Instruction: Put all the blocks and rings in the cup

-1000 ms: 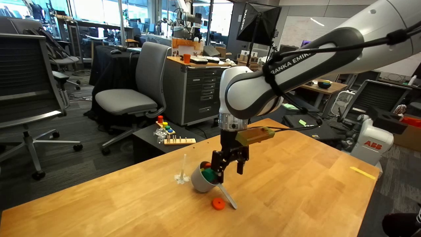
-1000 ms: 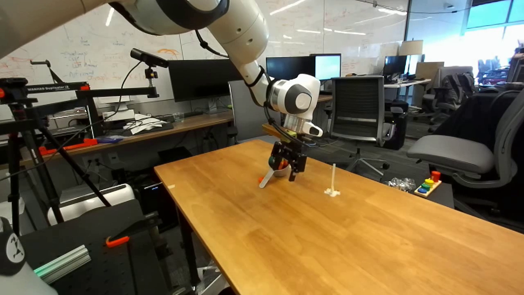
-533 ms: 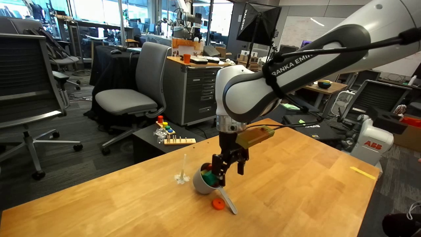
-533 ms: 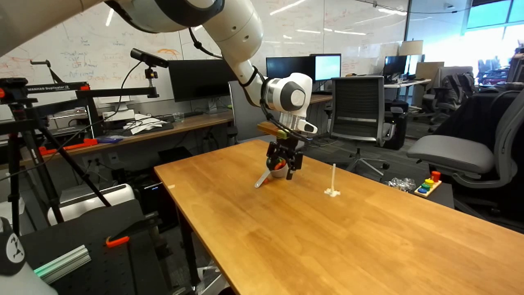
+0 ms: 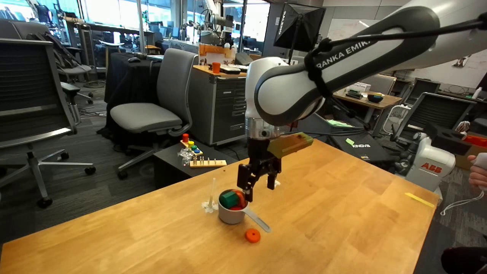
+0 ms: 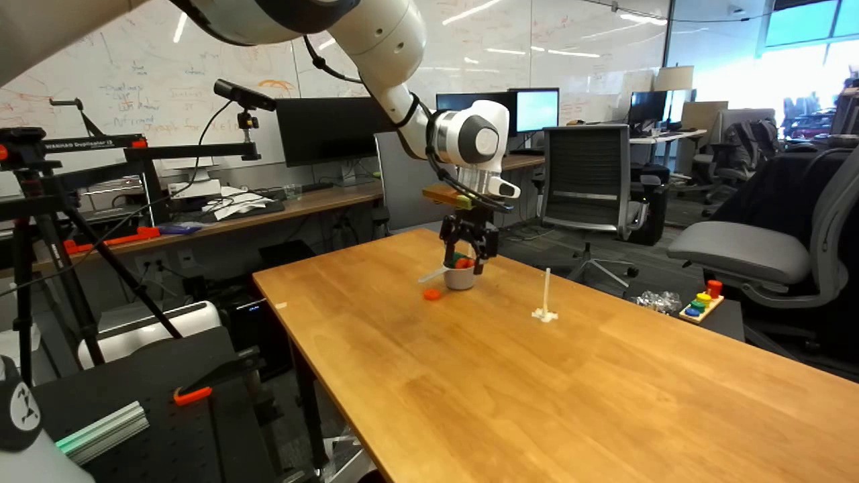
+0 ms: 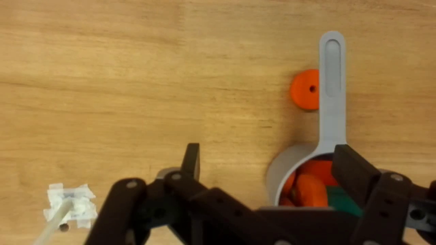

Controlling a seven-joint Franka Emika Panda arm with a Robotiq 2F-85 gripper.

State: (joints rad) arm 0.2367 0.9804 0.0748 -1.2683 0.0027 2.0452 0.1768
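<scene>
White tape (image 5: pixel 210 207) surrounds the foot of a rod (image 5: pixel 212 190) in an exterior view. Right of it stands the grey cup (image 5: pixel 230 218), a green block (image 5: pixel 229 199) and orange pieces (image 5: pixel 241 198) inside. An orange ring (image 5: pixel 252 236) lies near its handle (image 5: pixel 259 220) on the table (image 5: pixel 133 243). Farther right, the gripper (image 5: pixel 259 192) hangs released, fingers (image 5: pixel 249 195) spread, one by the cup's rim.

cup (image 5: pixel 230 217) on table (image 5: pixel 152 236) | blocks (image 5: pixel 229 199) in cup | ring (image 5: pixel 252 237) on table, before cup in an exterior view

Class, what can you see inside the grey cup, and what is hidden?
Inside the grey cup are a green block and several red-orange pieces. They cover its bottom, so anything beneath them can't be seen.
</scene>
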